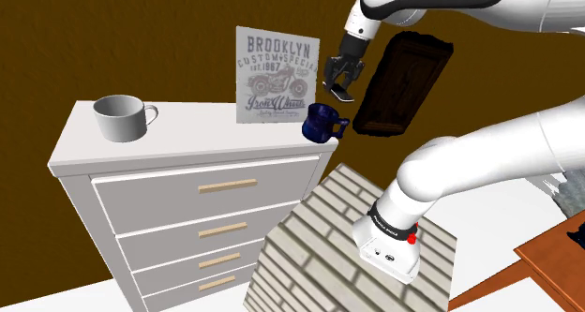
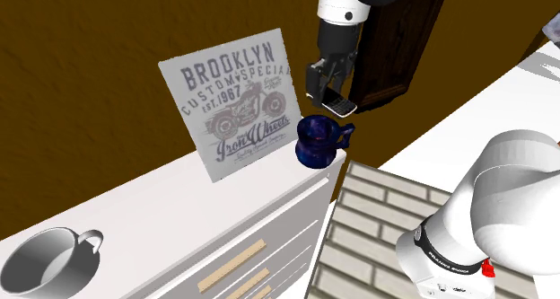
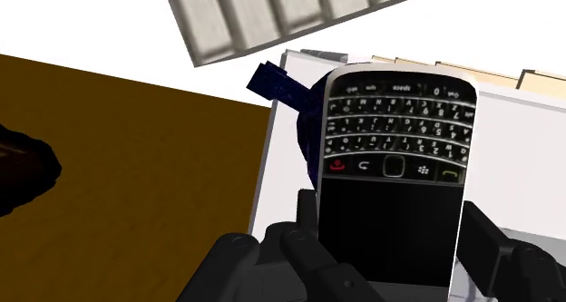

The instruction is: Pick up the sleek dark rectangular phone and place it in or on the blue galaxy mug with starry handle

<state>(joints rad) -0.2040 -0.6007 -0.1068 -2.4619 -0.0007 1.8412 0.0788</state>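
Your phone (image 3: 395, 164) is a black slab with a silver rim. It has a dark screen at the hand's end and a small keyboard of white-lettered keys beyond, with a red key and a green key in the row between. The pincer (image 1: 341, 83) pinches it, one finger on each long edge, keyboard end pointing down. The phone hangs just above the dark blue mug (image 2: 316, 137), which stands at six o'clock from the pincer on the white worktop (image 1: 187, 137), near its corner. The arm enters the shoulder view from two o'clock, wrist turned downward. A poster (image 1: 277, 76) stands at ten o'clock from the mug.
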